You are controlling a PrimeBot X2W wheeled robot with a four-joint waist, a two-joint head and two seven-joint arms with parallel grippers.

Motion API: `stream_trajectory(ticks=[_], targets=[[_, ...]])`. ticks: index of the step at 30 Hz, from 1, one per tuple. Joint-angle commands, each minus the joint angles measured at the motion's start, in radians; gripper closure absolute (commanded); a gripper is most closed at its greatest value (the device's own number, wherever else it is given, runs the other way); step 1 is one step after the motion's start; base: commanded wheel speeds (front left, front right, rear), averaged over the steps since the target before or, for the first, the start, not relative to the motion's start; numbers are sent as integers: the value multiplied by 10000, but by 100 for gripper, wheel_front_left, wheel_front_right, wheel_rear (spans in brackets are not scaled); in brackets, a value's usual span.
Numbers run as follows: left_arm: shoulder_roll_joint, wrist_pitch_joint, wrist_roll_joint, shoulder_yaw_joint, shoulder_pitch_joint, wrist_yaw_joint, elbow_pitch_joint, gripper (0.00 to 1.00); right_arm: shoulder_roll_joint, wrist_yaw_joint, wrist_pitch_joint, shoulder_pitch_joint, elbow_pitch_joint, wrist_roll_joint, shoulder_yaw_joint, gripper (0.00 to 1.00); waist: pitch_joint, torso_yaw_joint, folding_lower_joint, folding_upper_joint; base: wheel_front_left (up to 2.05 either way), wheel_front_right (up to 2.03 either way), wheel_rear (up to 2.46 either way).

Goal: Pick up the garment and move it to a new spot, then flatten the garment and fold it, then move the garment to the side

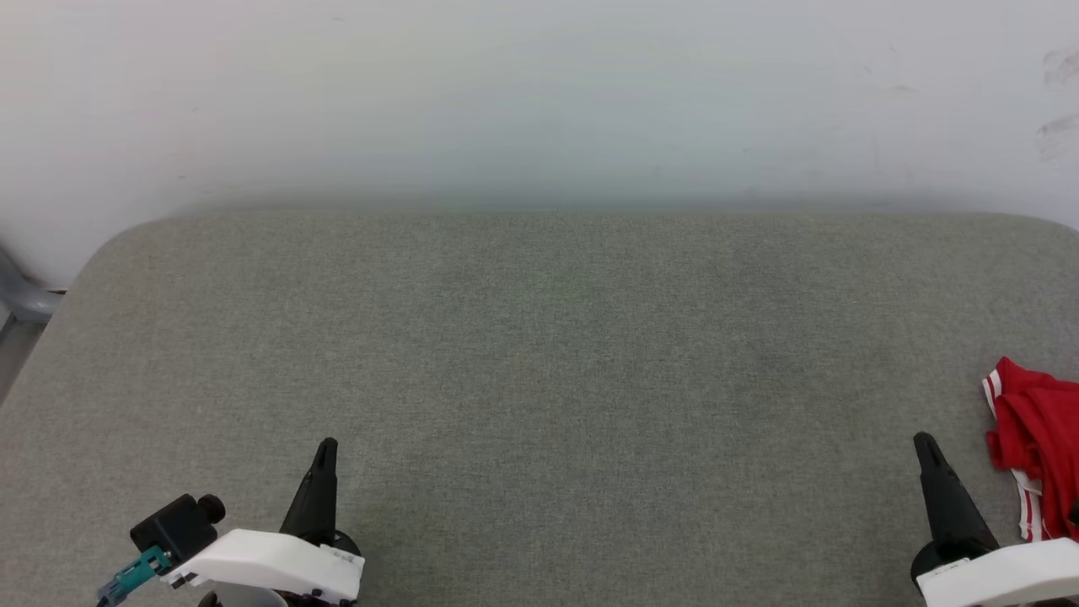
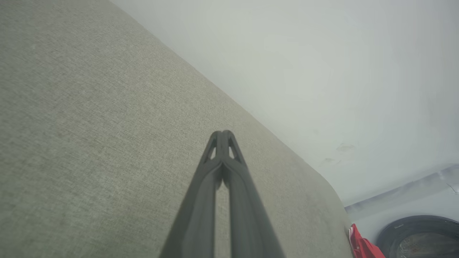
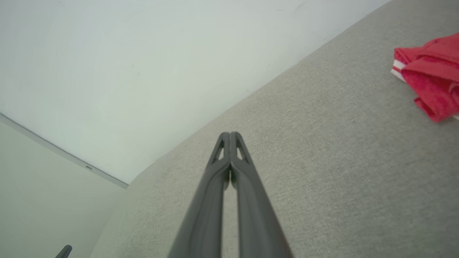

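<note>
- left hand (image 1: 327, 446): fingers together, holding nothing, over the grey bench (image 1: 539, 354)
- right hand (image 1: 925, 440): fingers together, holding nothing
- red jersey (image 1: 1041, 430): crumpled at the bench's right edge, near right hand, apart

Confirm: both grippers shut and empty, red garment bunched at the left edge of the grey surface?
Wrong side: the garment is bunched at the right edge of the grey surface, near the right gripper, per the head view. Both the left gripper and right gripper are shut and empty, as stated.
</note>
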Motion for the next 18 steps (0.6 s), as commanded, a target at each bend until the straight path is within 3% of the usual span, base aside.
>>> stream_trajectory(ticks=[1, 18], targets=[[12, 54, -231, 70, -269, -52, -90, 100, -32, -2, 17, -260, -36, 264, 11, 100, 1, -2, -1, -1, 0, 0, 0], [-102, 629, -2310, 454, -461, -104, -8, 100, -39, -2, 135, -774, 664, 2534, 98, 100, 23, -53, -1, -1, 0, 0, 0]])
